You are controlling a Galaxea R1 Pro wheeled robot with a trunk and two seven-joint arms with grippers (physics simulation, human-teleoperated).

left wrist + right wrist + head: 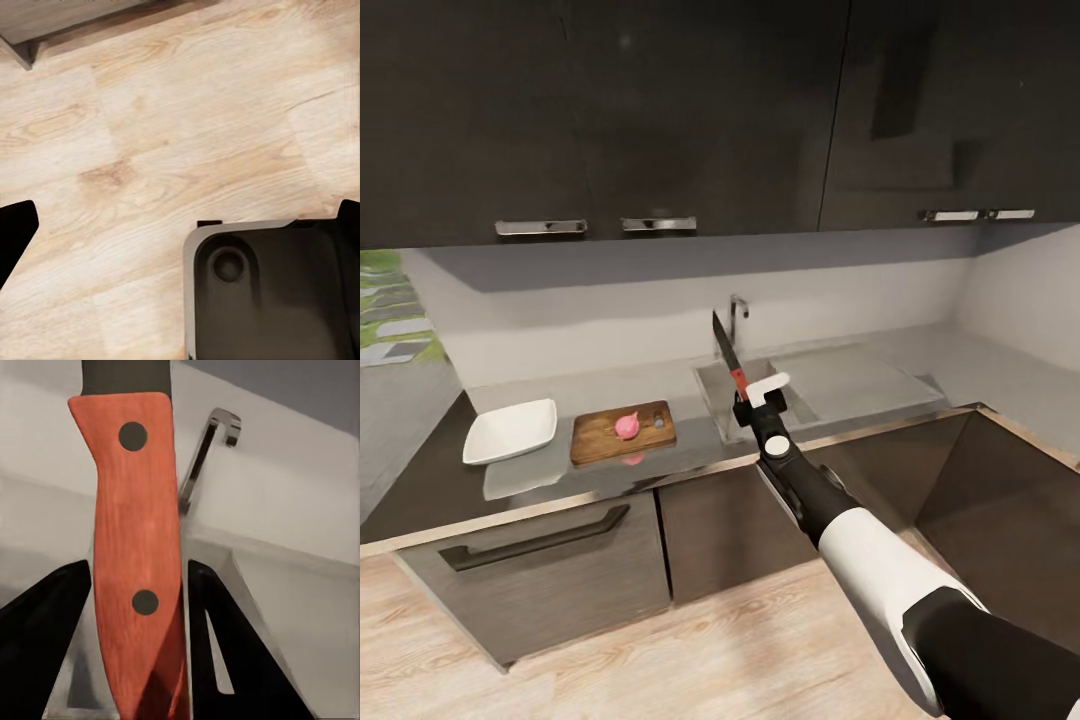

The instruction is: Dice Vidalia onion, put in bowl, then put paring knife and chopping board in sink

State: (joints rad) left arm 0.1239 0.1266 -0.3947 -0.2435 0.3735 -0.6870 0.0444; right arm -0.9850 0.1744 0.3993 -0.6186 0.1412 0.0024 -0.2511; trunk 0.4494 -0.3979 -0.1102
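The pinkish Vidalia onion [627,425] sits whole on the brown chopping board [622,432], left of the sink [712,388]. The white bowl [510,432] stands on the countertop [700,452] left of the board. My right gripper [744,398] hovers over the sink's front edge, shut on the paring knife [724,350], whose dark blade points up and away. In the right wrist view the knife's red handle [139,547] with two dark rivets is clamped between the fingers [45,622] of my right gripper [139,615]. My left gripper [180,225] is open above the floor, holding nothing.
A chrome tap [737,315] rises behind the sink, with the flat drainboard [855,385] to its right. Dark wall cabinets [660,120] hang overhead. The counter turns a corner at the right [1000,470]. Below lie the wooden floor [172,120] and the robot's base [270,292].
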